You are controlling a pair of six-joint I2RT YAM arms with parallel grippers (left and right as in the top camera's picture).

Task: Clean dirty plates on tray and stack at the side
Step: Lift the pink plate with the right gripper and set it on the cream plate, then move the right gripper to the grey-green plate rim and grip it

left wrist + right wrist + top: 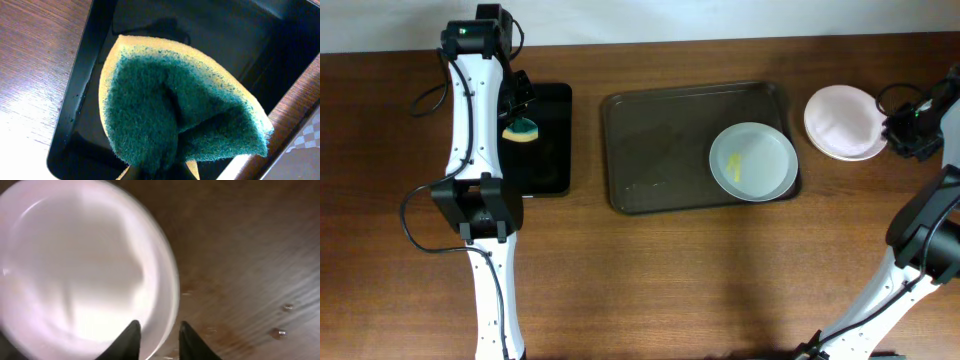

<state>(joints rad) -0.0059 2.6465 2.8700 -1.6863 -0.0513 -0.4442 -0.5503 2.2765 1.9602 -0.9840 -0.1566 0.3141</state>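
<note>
A white plate with a yellow smear lies at the right end of the brown-grey tray. A pinkish-white plate lies on the table right of the tray and seems to rest on another plate. My right gripper is at its right edge. In the right wrist view its fingers are apart and straddle the rim of that plate, which looks blurred. My left gripper is shut on a yellow and green sponge, held above the black tray; the sponge also shows in the overhead view.
The small glossy black tray lies left of the brown-grey tray, under the left arm. Bare wooden table lies in front of both trays. Cables run along the left arm and near the right arm's base.
</note>
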